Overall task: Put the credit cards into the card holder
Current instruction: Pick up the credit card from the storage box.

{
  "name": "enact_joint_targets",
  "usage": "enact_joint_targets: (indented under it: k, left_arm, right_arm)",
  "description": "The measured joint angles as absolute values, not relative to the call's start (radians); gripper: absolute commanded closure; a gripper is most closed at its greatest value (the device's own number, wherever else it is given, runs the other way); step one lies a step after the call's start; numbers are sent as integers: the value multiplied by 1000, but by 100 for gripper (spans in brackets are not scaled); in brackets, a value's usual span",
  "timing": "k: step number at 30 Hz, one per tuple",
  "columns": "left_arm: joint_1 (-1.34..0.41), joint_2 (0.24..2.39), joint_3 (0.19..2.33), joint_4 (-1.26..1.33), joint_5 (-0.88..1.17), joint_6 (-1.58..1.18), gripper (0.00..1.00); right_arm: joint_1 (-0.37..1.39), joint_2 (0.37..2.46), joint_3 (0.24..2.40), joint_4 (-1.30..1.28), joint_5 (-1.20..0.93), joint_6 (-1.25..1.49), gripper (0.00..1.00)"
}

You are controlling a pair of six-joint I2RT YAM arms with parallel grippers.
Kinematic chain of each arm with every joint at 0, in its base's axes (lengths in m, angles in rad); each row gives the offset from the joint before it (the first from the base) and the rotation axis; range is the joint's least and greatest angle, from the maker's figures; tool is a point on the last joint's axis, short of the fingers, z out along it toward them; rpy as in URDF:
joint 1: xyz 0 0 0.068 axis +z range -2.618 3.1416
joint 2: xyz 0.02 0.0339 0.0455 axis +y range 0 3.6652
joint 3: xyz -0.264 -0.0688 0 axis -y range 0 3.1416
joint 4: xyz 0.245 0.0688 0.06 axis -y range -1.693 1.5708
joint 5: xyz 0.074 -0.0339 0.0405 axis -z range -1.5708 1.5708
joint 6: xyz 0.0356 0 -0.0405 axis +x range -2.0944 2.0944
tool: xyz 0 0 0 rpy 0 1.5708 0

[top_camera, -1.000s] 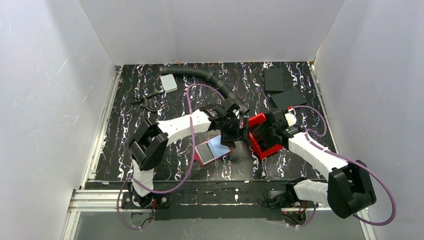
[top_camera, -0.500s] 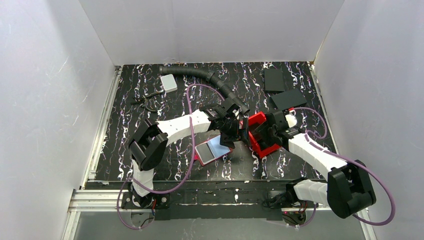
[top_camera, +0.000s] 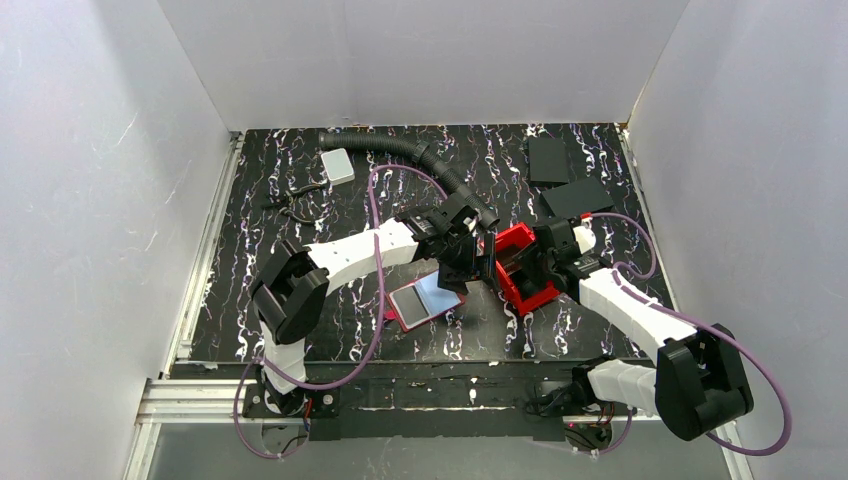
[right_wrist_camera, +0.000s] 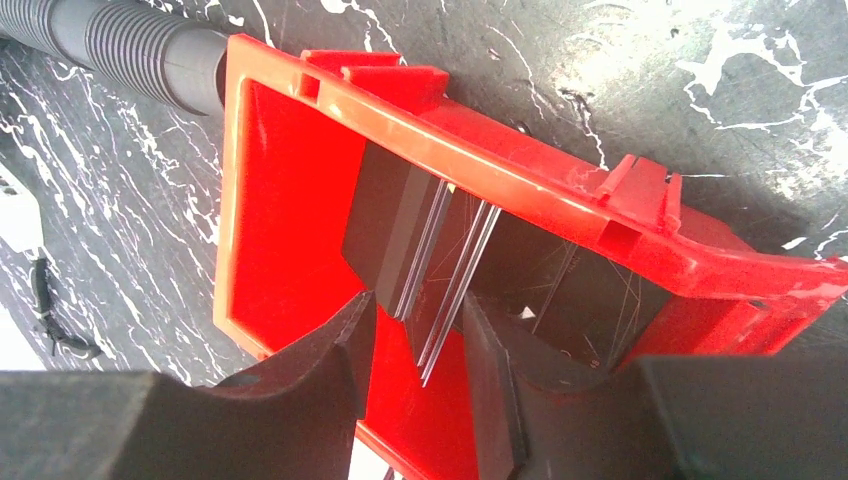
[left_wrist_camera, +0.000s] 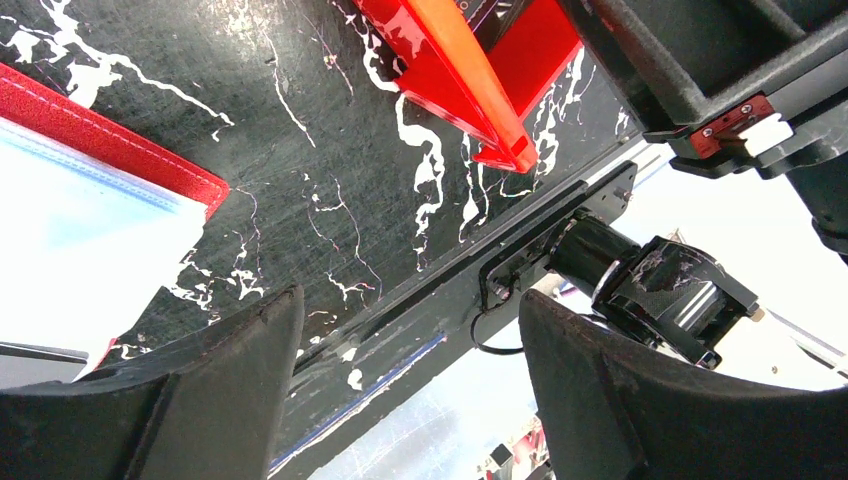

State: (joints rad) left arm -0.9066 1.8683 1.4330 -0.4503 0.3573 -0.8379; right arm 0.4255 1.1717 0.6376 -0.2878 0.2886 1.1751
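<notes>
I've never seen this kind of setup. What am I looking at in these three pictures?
Two robot arms are bolted to a table. The overhead picture shows both; the other two come from a camera on each wrist. The left gripper is open and empty, beside the open red wallet, which has a pale blue lining. The right gripper reaches into a red bin, its jaws either side of thin dark plates standing there; whether it grips them is unclear. A hose, black slabs and a grey box lie around.
</notes>
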Motion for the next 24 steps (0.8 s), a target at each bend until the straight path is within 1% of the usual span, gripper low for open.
enact_joint_targets:
  k: [8, 13, 15, 17, 20, 24]
  left_arm:
    - [-907, 1866, 1426, -452, 353, -838, 24]
    - [-907, 1857, 1416, -453, 351, -838, 23]
    - [-907, 1855, 1415, -454, 351, -838, 24]
    - [-907, 1854, 1414, -454, 351, -838, 23]
    - [-907, 1853, 1413, -453, 350, -838, 23]
    - [-907, 1853, 1412, -453, 350, -838, 23]
  right_arm:
    - [424, 1196, 624, -254, 289, 1175, 53]
    - [419, 1232, 623, -234, 289, 1174, 55]
    - [417, 1237, 623, -229, 289, 1174, 62]
    - [415, 1237, 624, -230, 289, 1171, 67]
    - [413, 1237, 624, -231, 293, 1171, 70]
    - [411, 1237, 624, -231, 293, 1172, 70]
